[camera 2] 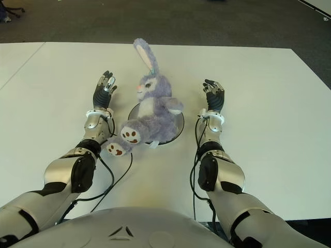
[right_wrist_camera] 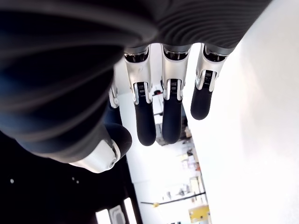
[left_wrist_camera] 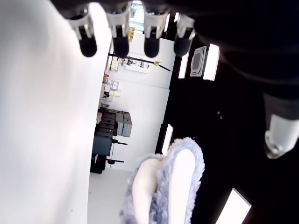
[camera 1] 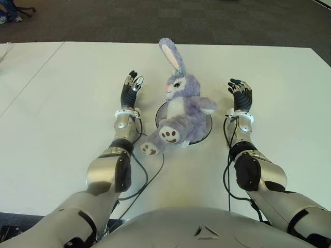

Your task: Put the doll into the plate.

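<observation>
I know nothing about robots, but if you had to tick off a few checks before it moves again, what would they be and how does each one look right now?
1. Doll sits on the plate: ok, body over it.
2. Doll wholly inside the rim: not ok, one foot hangs past the edge toward the robot's left.
3. Left robot hand free of the doll: ok, fingers open, apart from it on its left.
4. Right robot hand free: ok, open, empty, on the doll's right.
5. Doll stable: cannot tell; it sits upright, leaning slightly.
6. Table around the plate for withdrawing the arms: ok, bare.
</observation>
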Motion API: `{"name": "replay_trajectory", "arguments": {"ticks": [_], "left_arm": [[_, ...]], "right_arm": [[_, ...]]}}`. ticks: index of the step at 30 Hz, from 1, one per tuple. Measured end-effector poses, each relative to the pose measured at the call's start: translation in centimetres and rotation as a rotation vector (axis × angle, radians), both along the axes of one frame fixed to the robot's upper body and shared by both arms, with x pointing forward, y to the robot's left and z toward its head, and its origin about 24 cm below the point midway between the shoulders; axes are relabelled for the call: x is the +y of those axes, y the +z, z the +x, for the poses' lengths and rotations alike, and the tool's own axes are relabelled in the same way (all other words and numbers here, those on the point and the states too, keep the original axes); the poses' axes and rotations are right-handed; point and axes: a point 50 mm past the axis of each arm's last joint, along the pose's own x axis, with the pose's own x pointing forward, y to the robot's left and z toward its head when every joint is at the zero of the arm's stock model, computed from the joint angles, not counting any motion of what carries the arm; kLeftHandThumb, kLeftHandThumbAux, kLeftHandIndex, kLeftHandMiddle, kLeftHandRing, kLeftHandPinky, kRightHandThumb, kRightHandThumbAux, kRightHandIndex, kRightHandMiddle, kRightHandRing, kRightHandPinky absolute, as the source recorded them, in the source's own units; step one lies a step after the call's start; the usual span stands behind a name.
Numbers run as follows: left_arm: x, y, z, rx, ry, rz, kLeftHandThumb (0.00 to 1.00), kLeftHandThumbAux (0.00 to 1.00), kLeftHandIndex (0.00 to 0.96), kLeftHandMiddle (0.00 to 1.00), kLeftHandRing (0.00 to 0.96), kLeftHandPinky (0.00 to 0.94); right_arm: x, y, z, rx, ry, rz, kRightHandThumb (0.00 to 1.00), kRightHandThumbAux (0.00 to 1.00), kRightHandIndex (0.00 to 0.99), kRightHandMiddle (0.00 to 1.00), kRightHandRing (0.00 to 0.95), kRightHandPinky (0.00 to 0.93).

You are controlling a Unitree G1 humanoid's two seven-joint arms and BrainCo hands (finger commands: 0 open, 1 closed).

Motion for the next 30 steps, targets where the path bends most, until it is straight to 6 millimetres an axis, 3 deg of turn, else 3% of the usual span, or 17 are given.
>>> {"name": "replay_trajectory", "arguments": {"ticks": [18, 22, 27, 30], "left_arm": [[-0.07, 0.01, 0.01, 0.000, -0.007, 0.009, 0.000, 0.526, 0.000, 0.000, 0.000, 0.000], [-0.11, 0.01, 0.01, 0.001, -0.011, 0.015, 0.000, 0.518, 0.000, 0.000, 0.000, 0.000], [-0.13, 0.01, 0.02, 0.001, -0.013, 0.020, 0.000, 0.518, 0.000, 0.000, 0.000, 0.000], [-0.12, 0.01, 0.01, 0.001, -0.012, 0.020, 0.000, 0.524, 0.000, 0.000, 0.000, 0.000]], "right_arm": [[-0.01, 0.00, 0.00, 0.000, 0.000, 0.001, 0.709, 0.737, 0.400, 0.310, 0.289, 0.240], [-0.01, 0.00, 0.00, 0.000, 0.000, 0.001, 0.710, 0.737, 0.400, 0.311, 0.282, 0.188], [0.00, 0.00, 0.00, 0.000, 0.000, 0.001, 0.710, 0.737, 0.400, 0.315, 0.287, 0.247], [-0.01, 0.00, 0.00, 0.000, 0.000, 0.001, 0.710, 0.737, 0.400, 0.318, 0.291, 0.225]]}}
